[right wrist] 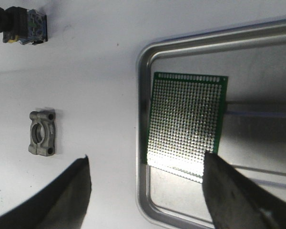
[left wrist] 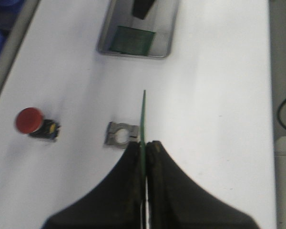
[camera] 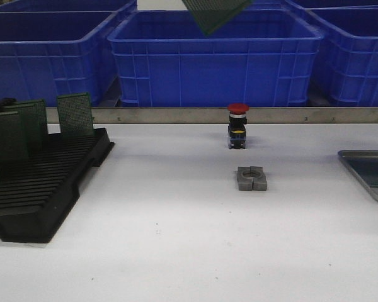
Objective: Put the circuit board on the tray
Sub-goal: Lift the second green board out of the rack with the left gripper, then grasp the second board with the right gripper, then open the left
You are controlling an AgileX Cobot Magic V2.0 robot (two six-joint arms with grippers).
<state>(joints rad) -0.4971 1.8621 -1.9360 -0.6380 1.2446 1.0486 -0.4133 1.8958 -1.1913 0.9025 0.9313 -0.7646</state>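
L claw (left wrist: 144,145) raised, pinching circuit board (left wrist: 143,119) edge-on; R claw (right wrist: 145,183) spread wide over tray (right wrist: 190,43).

We take this for an electronics workshop or factory bench; big blue plastic bins (camera: 214,60) line the back behind a metal rail (camera: 176,115); a black slotted rack (camera: 44,182) holds green perforated boards (camera: 75,114); a red-capped push-button switch (camera: 237,126) stands on the white table (camera: 164,251).

A white table (camera: 176,239) carried a black slotted rack (camera: 44,189) at the left and a grey metal tray (camera: 368,173) at the right edge. Between them lay a small grey metal clamp block (camera: 251,178), with a red-capped push button (camera: 237,126) standing just behind it.
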